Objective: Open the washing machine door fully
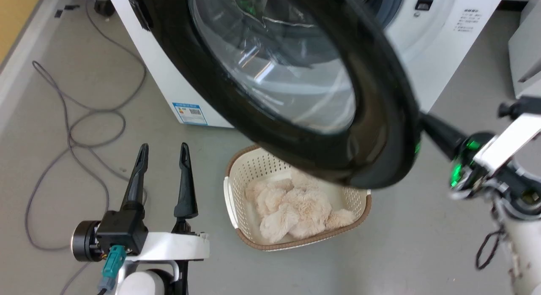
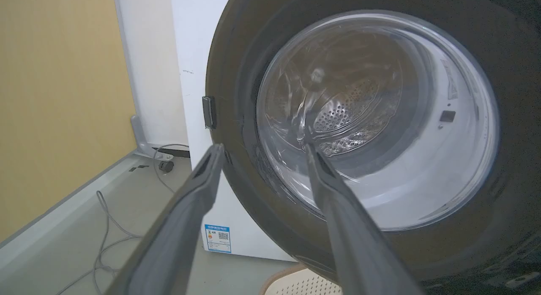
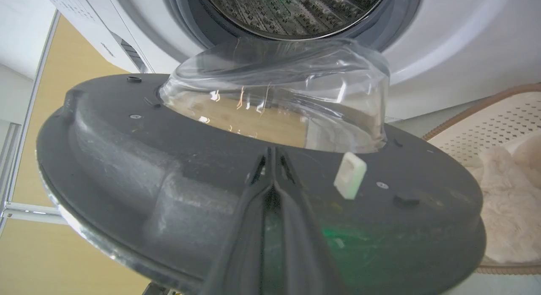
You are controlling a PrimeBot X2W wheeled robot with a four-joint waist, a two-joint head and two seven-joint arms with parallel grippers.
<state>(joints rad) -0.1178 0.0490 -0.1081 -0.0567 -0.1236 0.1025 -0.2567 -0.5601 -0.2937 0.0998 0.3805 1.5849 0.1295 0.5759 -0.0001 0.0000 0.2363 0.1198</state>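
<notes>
The washing machine door (image 1: 380, 100) stands swung out from the washing machine (image 1: 427, 58). In the head view its glossy black ring and bulging glass bowl hang above a cream basket (image 1: 230, 202) on the grey floor (image 1: 401, 244), which holds a fluffy pale cloth (image 1: 291, 206). We see our right gripper (image 1: 426, 122) at the door's right rim, meeting the edge. In the right wrist view its two fingers (image 3: 247, 231) are pressed together with nothing between them. They lie along the door's dull inner face, with the tips just short of the glass bowl's base and near a small white latch piece (image 3: 350, 175). Beyond them the steel drum (image 3: 296, 7) and grey gasket (image 3: 186, 20) show in the uncovered mouth. Our left gripper (image 1: 164, 148) hovers at the lower left, apart from the door, its fingers spread wide and empty and pointing toward the door's outer face. A grey cable (image 1: 67, 130) loops on the floor to the left, and a blue label (image 1: 189, 113) sits low on the machine's front
</notes>
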